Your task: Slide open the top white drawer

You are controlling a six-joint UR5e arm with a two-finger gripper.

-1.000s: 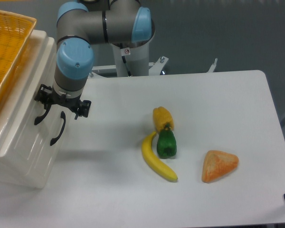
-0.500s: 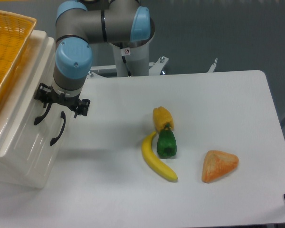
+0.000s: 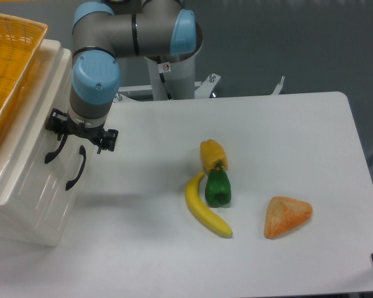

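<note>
The top white drawer (image 3: 34, 133) looks shut. The gripper (image 3: 81, 138) hangs at its handle (image 3: 55, 151), its claw state unclear; next it must hook and pull.

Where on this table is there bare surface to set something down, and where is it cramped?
Bare: the far right stretch of the table, beyond the yellow pepper; the front strip nearer than the banana and bread piece; the patch between cabinet and banana. Cramped: the pepper, green pepper and banana cluster, and beside the gripper at the drawer handles.
</note>
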